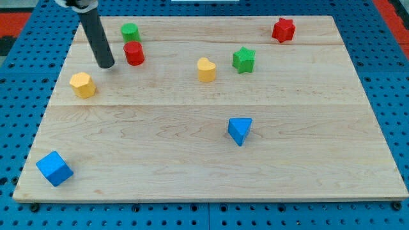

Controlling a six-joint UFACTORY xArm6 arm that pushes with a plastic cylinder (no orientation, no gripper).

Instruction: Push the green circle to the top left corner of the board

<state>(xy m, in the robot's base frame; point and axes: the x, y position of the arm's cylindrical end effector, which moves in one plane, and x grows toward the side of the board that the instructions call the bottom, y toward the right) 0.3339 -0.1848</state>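
Observation:
The green circle (130,31) is a short green cylinder near the view's top left of the wooden board (211,160). A red cylinder (134,53) stands just below it, almost touching. My tip (107,65) rests on the board to the left of the red cylinder and below-left of the green circle, with a small gap to both. The dark rod rises from the tip toward the view's top left.
A yellow hexagon (83,84) lies below-left of the tip. A yellow heart-like block (206,69) and a green star (243,60) sit mid-top. A red star (283,30) is at top right, a blue triangle (239,131) at centre right, a blue cube (54,168) at bottom left.

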